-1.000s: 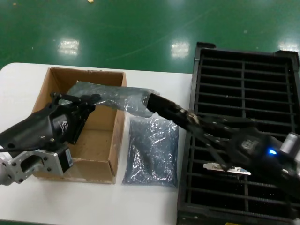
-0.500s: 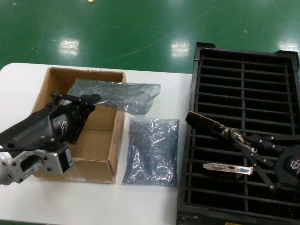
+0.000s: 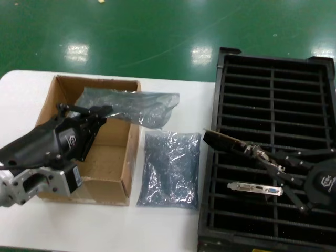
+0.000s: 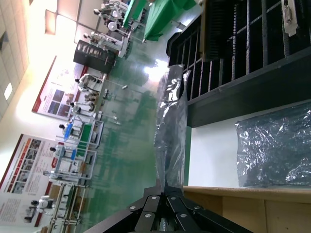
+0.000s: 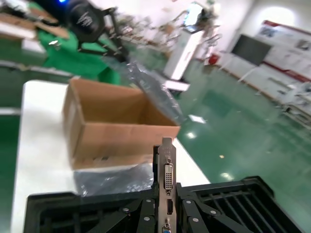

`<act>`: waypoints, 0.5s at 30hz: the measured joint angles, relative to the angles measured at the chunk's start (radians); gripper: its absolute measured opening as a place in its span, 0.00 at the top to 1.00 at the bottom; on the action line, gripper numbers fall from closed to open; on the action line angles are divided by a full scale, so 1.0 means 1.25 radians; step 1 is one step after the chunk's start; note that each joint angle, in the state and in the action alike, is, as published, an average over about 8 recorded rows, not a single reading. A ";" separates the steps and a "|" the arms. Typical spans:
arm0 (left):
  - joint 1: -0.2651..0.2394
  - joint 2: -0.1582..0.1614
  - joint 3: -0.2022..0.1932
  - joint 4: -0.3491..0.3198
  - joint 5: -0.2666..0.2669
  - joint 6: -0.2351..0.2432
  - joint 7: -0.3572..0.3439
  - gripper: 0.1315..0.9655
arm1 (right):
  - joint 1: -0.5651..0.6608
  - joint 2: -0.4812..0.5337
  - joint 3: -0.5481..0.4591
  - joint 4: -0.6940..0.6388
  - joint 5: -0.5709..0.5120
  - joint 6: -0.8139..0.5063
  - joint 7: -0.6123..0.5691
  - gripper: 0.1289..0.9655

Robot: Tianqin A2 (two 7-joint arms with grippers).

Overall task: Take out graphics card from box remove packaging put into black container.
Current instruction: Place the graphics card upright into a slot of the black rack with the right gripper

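- Head view gave you the left end effector [image 3: 100,113] at the far left, poised over the box [image 3: 58,100], its fingers pinched shut on one end of the packaging [image 3: 137,106].
- That packaging, an empty-looking grey bag, hung from the grip and stretched out past the box's right wall, held clear above the table [image 3: 173,220].
- You saw the same hold in the left wrist view: the fingers [image 4: 163,201] met at the bag's edge, and the packaging [image 4: 171,131] trailed away from them toward the black container [image 4: 228,92].
- You had the brown box sitting open on the white table, its inside plain as far as showed.
- Just beside the box's right wall, a second grey bag [image 3: 170,168] lay flat on the table, between the box and the black container [image 3: 273,94].
- Further right, your right end effector [image 3: 251,150] was over the container's left column, clamped on the graphics card [image 3: 226,140], whose dark board tilted out toward the container's left rim.
- Your right wrist view confirmed it: the fingers [image 5: 146,216] squeezed the graphics card [image 5: 166,182] with its silver bracket standing upright between them.
- A second card's bracket [image 3: 255,188] sat in a slot nearer you, below the right end effector.
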 joint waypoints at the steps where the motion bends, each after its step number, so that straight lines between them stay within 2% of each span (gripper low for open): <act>1: 0.000 0.000 0.000 0.000 0.000 0.000 0.000 0.99 | 0.017 0.009 -0.011 -0.001 -0.014 -0.011 0.017 0.93; 9: 0.000 0.000 0.000 0.000 0.000 0.000 0.000 0.99 | 0.216 0.089 -0.108 -0.016 -0.125 -0.181 0.199 0.93; 15: 0.000 0.000 0.000 0.000 0.000 0.000 0.000 0.99 | 0.356 0.104 -0.169 -0.024 -0.172 -0.318 0.290 0.93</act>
